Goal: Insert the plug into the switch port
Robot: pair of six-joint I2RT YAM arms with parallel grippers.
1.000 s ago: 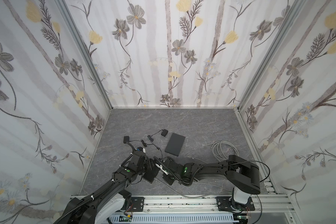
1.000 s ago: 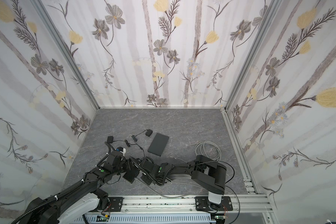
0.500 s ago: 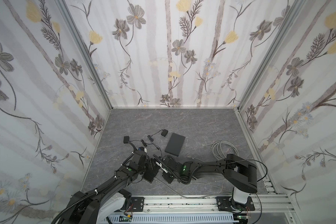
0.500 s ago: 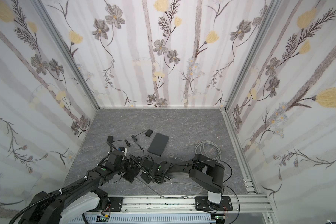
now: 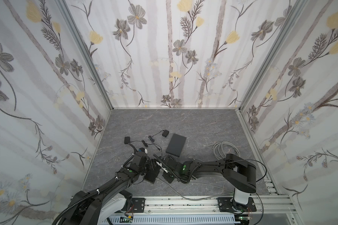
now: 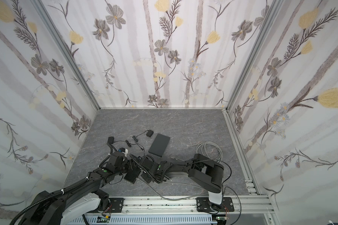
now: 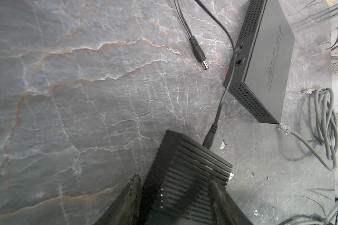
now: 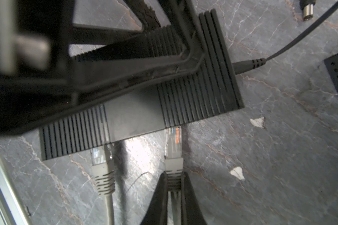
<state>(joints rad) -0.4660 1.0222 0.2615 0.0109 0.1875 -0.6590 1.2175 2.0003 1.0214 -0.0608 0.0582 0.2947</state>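
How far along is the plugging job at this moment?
Done: left gripper clamps the ribbed switch; a neighbouring Ethernet plug already sits in it. In hand: right gripper pinches the second Ethernet plug, tip at the port face. Remaining: push it fully in, release.

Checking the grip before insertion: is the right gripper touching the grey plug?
Touching. The right wrist view shows the right gripper clamping the boot of the grey plug from both sides, no gap.

The left arm and right arm are built of black, boxy links; white base housings, green lights and black cables are seen.
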